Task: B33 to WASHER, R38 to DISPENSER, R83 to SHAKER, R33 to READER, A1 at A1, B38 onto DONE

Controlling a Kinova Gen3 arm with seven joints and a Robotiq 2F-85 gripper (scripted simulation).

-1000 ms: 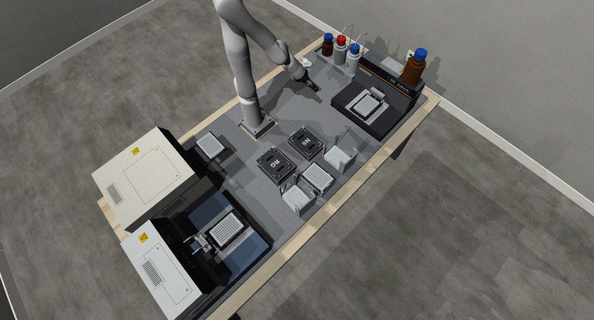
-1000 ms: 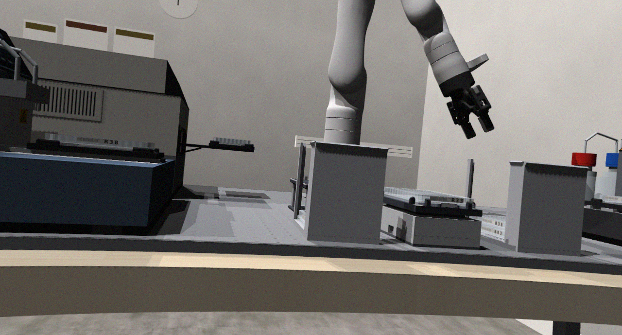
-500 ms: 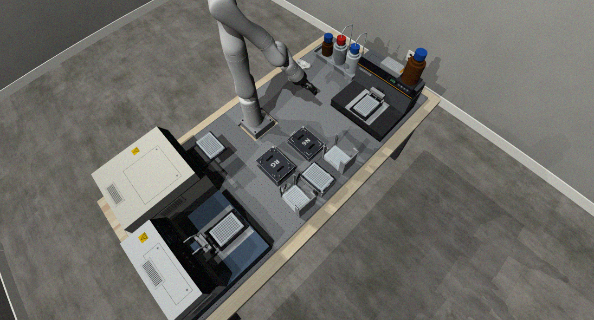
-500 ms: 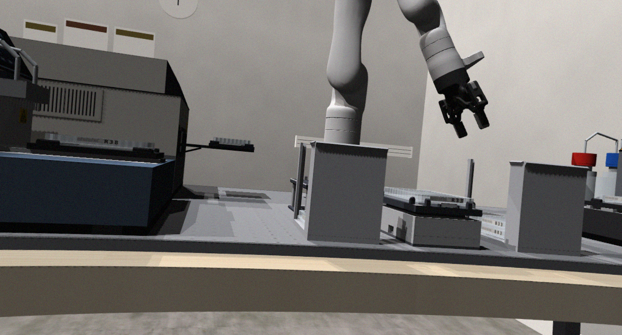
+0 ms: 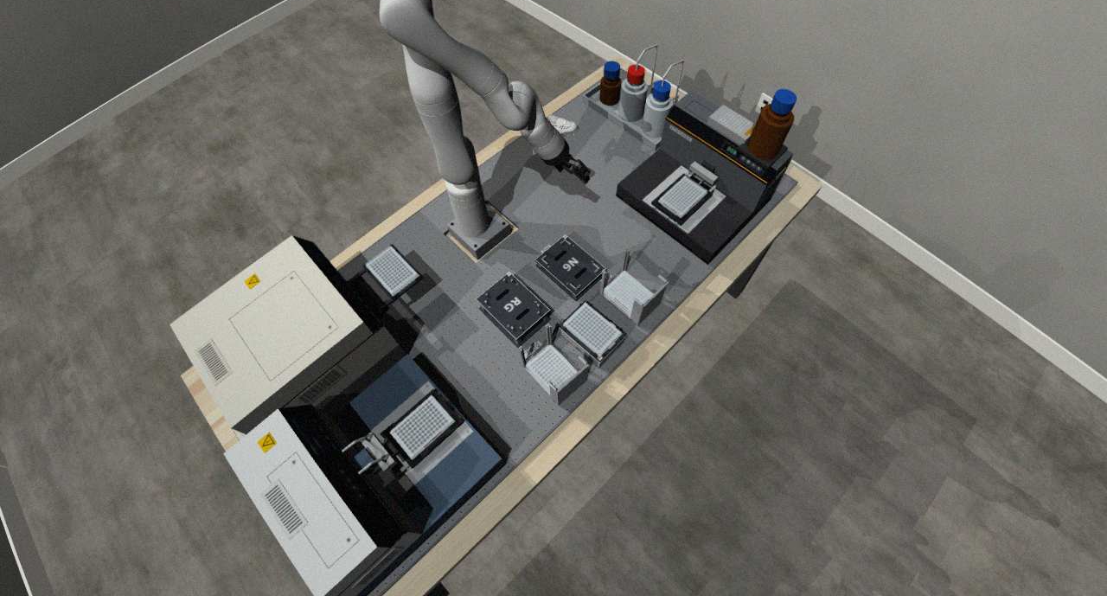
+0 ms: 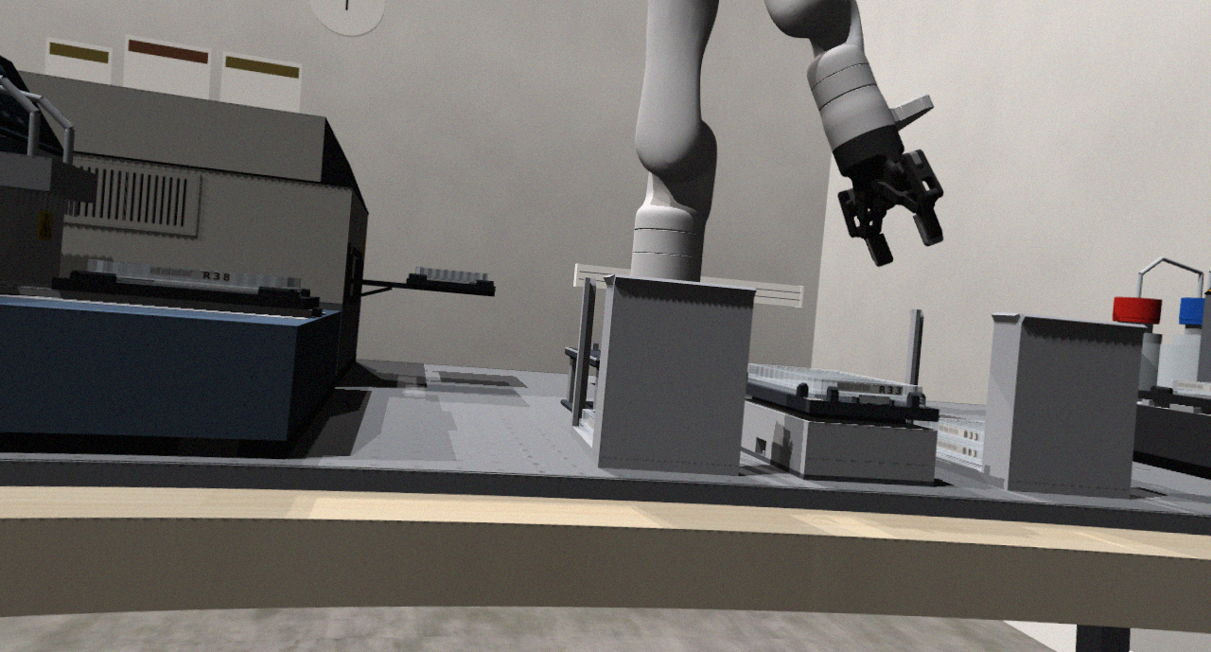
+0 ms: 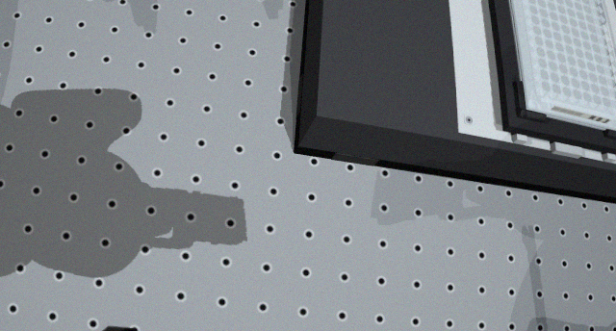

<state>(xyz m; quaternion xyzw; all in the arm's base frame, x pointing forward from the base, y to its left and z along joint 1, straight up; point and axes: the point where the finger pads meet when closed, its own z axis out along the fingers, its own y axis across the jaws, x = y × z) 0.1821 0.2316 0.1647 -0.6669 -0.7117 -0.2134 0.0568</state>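
My gripper (image 5: 580, 171) (image 6: 904, 245) is open and empty. It hangs high above bare deck, left of the black DISPENSER (image 5: 719, 225) (image 7: 385, 71). A clear plate (image 5: 682, 195) (image 7: 563, 47) sits in the DISPENSER nest, its labelled end toward the housing's near edge in the wrist view. Plate R38 (image 5: 420, 426) (image 6: 194, 273) lies on the blue WASHER (image 6: 152, 368). Plate R33 (image 5: 592, 329) (image 6: 838, 381) lies on the SHAKER (image 6: 838, 449). Another plate (image 5: 391, 269) (image 6: 448, 275) sits on the tray of the white READER (image 5: 271, 325). Two grey stack racks (image 5: 576, 387) (image 5: 657, 294) flank the SHAKER, with plates inside.
The nests RG (image 5: 514, 306) and N6 (image 5: 570, 265) stand bare mid-deck. Capped bottles (image 5: 634, 89) stand in a tray at the back, and a brown bottle (image 5: 772, 124) stands on the DISPENSER. The arm's base (image 5: 476, 236) is at the back edge.
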